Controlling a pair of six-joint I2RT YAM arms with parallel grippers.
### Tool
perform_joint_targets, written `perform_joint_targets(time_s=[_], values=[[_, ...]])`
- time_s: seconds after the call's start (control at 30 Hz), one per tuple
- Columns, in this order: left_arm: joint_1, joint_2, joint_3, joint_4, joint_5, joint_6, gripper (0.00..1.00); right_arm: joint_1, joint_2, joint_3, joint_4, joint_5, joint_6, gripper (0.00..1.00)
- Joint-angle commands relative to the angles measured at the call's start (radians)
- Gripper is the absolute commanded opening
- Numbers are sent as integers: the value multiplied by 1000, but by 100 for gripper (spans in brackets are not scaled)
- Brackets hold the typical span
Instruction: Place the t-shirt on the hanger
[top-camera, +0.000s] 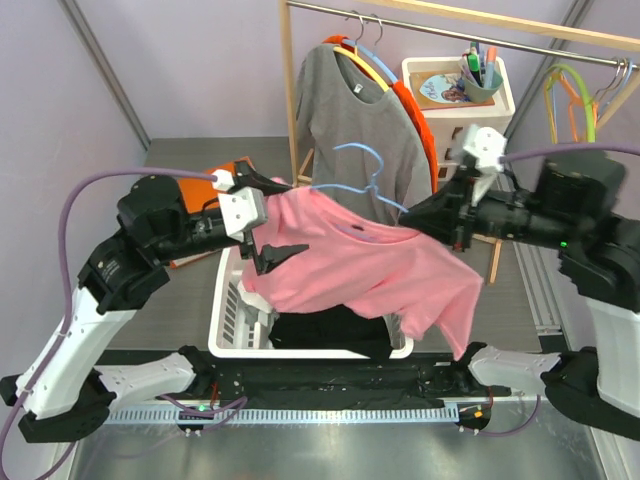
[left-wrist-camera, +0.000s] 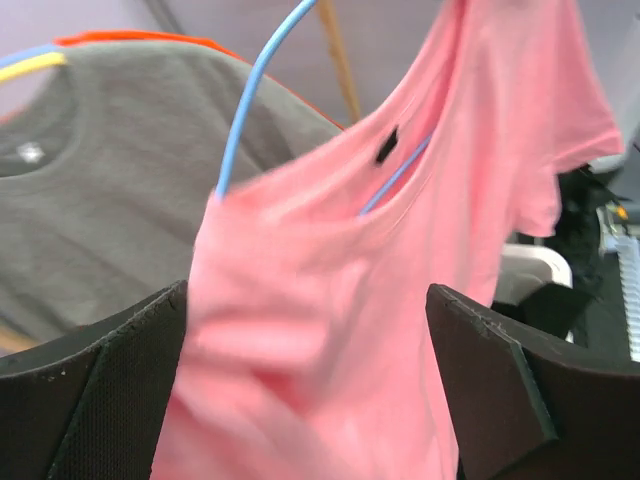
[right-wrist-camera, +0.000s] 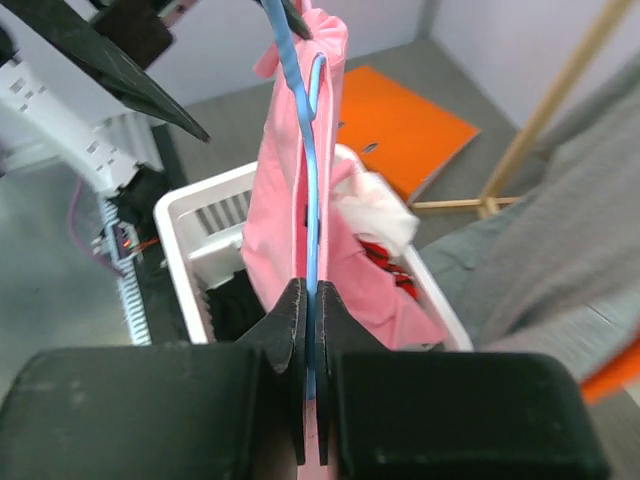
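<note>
The pink t-shirt (top-camera: 390, 270) hangs in the air over the basket, draped on the light-blue wire hanger (top-camera: 378, 165), whose hook sticks up through the collar. My right gripper (top-camera: 432, 213) is shut on the hanger's wire at the shirt's right shoulder; in the right wrist view the blue wire (right-wrist-camera: 312, 180) runs between the closed tips (right-wrist-camera: 312, 300), with pink cloth (right-wrist-camera: 275, 200) beside it. My left gripper (top-camera: 272, 218) is open at the shirt's left shoulder. In the left wrist view the blurred cloth (left-wrist-camera: 330, 300) lies between the wide-apart fingers (left-wrist-camera: 110, 390), and the hanger (left-wrist-camera: 250, 100) and dark label (left-wrist-camera: 386, 146) show.
A white laundry basket (top-camera: 228, 330) with dark clothes and a white red-printed garment (right-wrist-camera: 375, 215) sits under the shirt. A grey shirt (top-camera: 350, 110) hangs on the wooden rack (top-camera: 292, 90) behind. Lime-green hangers (top-camera: 570, 95) hang at right. An orange folder (right-wrist-camera: 400, 130) lies on the table.
</note>
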Motion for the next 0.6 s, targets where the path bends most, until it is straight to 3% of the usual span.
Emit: perform_joint_targets(time_s=[0.0, 0.27, 0.57], values=[[56, -53, 57, 110, -172, -99, 100, -115, -132, 78, 43, 34, 38, 1], [75, -131, -6, 156, -302, -35, 100, -395, -355, 124, 68, 32, 129, 1], [75, -182, -110, 187, -240, -33, 100, -719, -443, 361, 131, 155, 258, 1]])
